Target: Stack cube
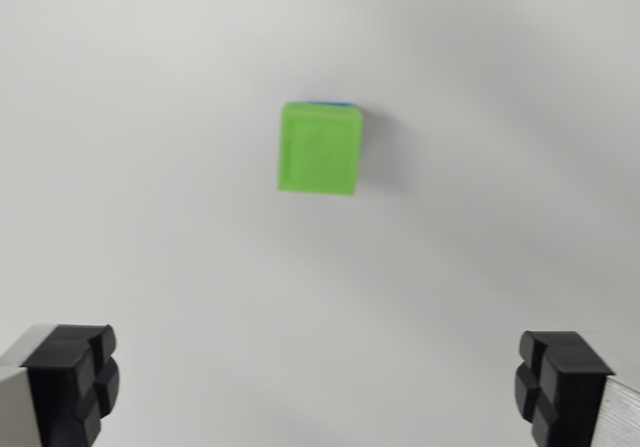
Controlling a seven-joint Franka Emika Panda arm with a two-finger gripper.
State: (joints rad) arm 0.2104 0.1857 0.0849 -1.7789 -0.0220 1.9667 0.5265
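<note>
Wrist view: blue cube (pixel 330 101) mostly hidden under green cube (pixel 319 149)

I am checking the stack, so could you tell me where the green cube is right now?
In the wrist view, the green cube sits just above centre on the white table, apparently atop a blue cube whose edge peeks out behind it, well clear of the open gripper.

wrist view | looks straight down on white table (pixel 150 167) | high above | claw (pixel 318 387) fingertips frame bottom corners
</note>
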